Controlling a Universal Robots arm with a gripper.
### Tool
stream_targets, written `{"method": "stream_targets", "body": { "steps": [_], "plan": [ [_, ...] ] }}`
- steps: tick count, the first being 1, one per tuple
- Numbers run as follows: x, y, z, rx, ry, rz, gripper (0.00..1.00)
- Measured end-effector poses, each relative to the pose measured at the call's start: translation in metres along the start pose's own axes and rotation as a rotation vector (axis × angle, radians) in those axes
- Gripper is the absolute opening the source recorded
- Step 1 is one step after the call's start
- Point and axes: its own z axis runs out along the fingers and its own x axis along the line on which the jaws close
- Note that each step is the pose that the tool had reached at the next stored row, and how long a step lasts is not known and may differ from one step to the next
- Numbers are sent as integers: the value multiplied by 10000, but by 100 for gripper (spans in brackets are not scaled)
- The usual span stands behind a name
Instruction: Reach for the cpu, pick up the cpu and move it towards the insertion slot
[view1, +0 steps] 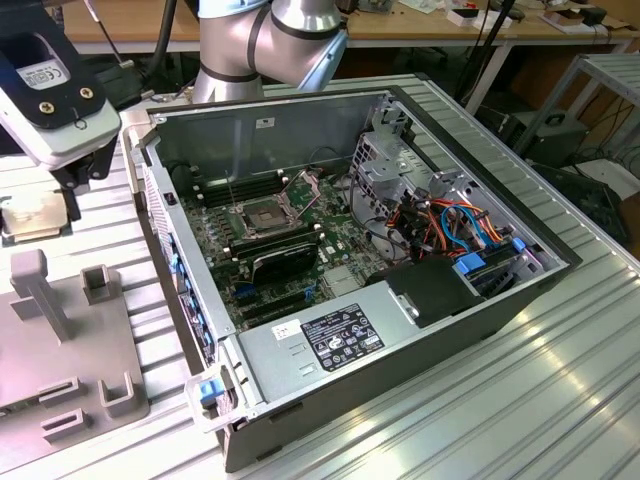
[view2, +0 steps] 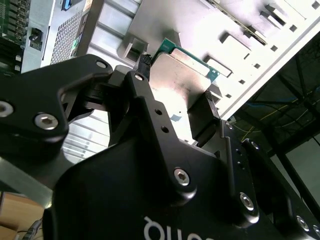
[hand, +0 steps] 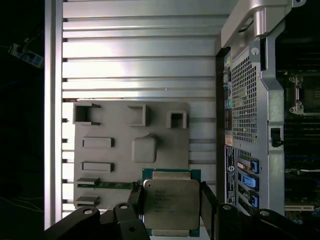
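Ribbed aluminium surface (view1: 560, 400) carrying an open computer case (view1: 350, 260) and, toward the exterior view's left, a grey plastic fixture plate (hand: 115, 150) with raised blocks and rectangular notches. Workbenches with cables stand in the background of the exterior view. The robot arm (view1: 270, 40) rises behind the case, and its white camera housing (view1: 50, 90) hangs over the fixture area at the exterior view's left edge.

In both wrist views the black tool (hand: 167, 205) is clenched on the cpu (hand: 170, 205), one finger (view2: 145, 95) against each of two opposite edges. The cpu's dull silver lid faces the first wrist camera, with a green board edge showing around it. The cpu hangs over the edge of the fixture plate, just beside the case's perforated rear panel (hand: 245, 100).

The insertion slot (view1: 262, 218) lies on the green motherboard (view1: 300, 250) inside the case, its hinged metal frame (view1: 305, 187) raised, well apart from the tool. A black expansion card (view1: 285, 260) sits near it.
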Motion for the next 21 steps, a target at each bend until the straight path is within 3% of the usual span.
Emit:
{"method": "stream_targets", "body": {
  "steps": [21],
  "plan": [
    [-112,0,-2,2,-1,0,55]
  ]
}}
